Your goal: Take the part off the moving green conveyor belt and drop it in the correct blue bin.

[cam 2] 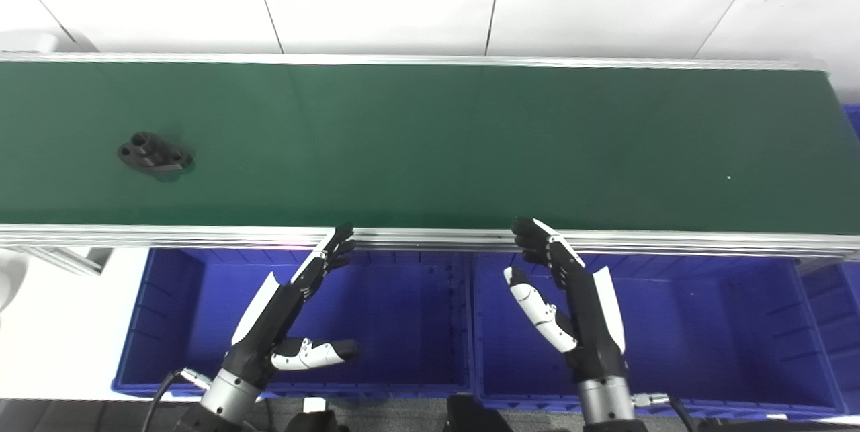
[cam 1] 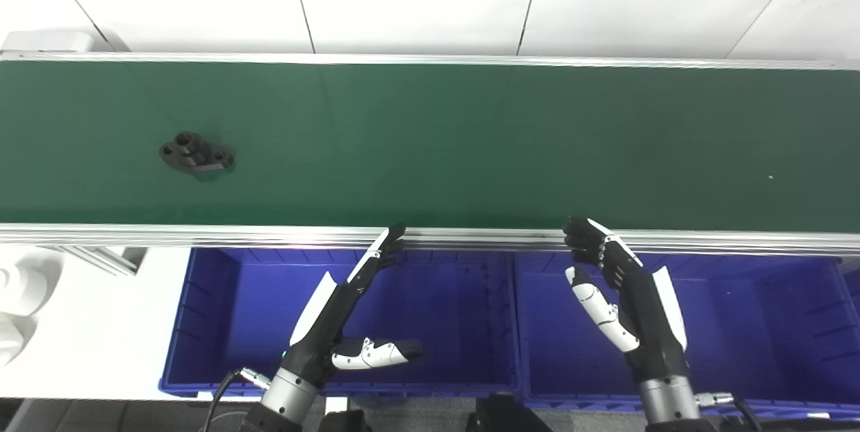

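A black flanged part (cam 1: 196, 153) with a raised hub lies on the green conveyor belt (cam 1: 470, 143) at its left side; it also shows in the right eye view (cam 2: 155, 154). My left hand (cam 1: 342, 308) is open and empty above the left blue bin (cam 1: 208, 324), fingers pointing at the belt's near rail. My right hand (cam 1: 621, 294) is open and empty above the right blue bin (cam 1: 772, 331), fingertips at the rail. Both hands are well to the right of the part.
An aluminium rail (cam 1: 201, 236) runs along the belt's near edge, another along the far edge (cam 1: 430, 59). The two bins sit side by side below the rail. White objects (cam 1: 20, 291) lie on the white table at far left.
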